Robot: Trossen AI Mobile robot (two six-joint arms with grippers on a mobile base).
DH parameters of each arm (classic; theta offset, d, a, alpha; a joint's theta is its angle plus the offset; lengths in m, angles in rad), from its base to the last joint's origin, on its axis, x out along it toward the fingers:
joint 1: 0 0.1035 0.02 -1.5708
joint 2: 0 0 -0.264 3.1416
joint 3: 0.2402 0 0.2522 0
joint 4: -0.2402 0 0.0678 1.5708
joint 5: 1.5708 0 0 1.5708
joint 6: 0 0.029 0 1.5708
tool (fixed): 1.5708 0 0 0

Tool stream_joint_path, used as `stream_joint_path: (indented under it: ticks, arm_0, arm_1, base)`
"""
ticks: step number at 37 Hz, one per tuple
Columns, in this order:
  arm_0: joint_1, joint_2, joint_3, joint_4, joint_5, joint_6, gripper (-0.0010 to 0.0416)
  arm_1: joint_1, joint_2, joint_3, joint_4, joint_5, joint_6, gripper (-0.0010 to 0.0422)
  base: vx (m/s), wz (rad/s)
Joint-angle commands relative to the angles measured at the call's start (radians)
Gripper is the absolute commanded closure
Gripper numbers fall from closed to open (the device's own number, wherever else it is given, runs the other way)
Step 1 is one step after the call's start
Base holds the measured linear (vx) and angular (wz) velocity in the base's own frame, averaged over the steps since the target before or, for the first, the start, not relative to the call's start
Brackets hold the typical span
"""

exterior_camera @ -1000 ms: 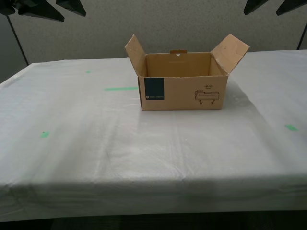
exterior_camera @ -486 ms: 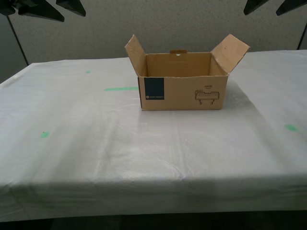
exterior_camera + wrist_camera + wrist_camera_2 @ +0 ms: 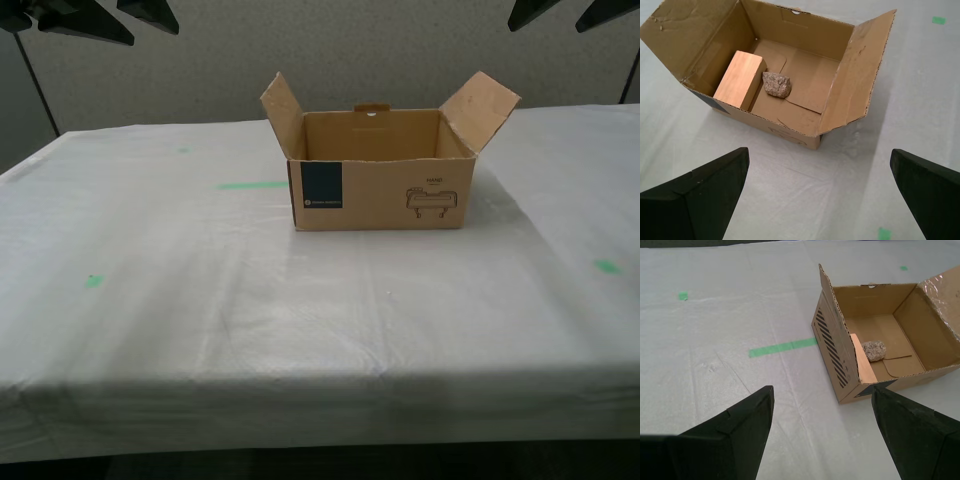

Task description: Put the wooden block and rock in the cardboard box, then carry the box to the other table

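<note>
The cardboard box (image 3: 382, 166) sits open on the other table (image 3: 300, 300), the one with the white sheet. My first gripper (image 3: 820, 192) and my second gripper (image 3: 822, 422) hang above it, both spread wide and holding nothing. Inside the box, the wooden block (image 3: 740, 79) lies with the rock (image 3: 777, 84) right beside it. Green tape marks (image 3: 252, 185) dot the sheet.

The cardboard box (image 3: 380, 170) stands on the desk (image 3: 300, 300), toward its far side and a little to the exterior view's right of the middle, its side flaps opened outward. Inside the box, the wooden block (image 3: 740, 79) lies on the floor against one side wall, near the front wall. The rock (image 3: 777, 84) sits on the box floor just beside the block, touching or nearly touching it, nearer the box's middle.
</note>
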Motion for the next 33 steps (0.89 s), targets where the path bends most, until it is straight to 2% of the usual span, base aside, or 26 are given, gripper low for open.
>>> stream_joint_path:
  ticks: [1,33]
  arm_0:
    - [0.001,0.0,0.0,0.002,0.001,0.0,0.0012]
    - [0.001,0.0,0.0,0.002,0.001,0.0,0.0012]
  arm_1:
    - [-0.001,0.0,0.0,0.002,-0.002,0.003,0.0149]
    - [-0.001,0.0,0.0,0.002,-0.002,0.003,0.0149]
  base:
    - [0.0,0.0]
    - [0.0,0.0]
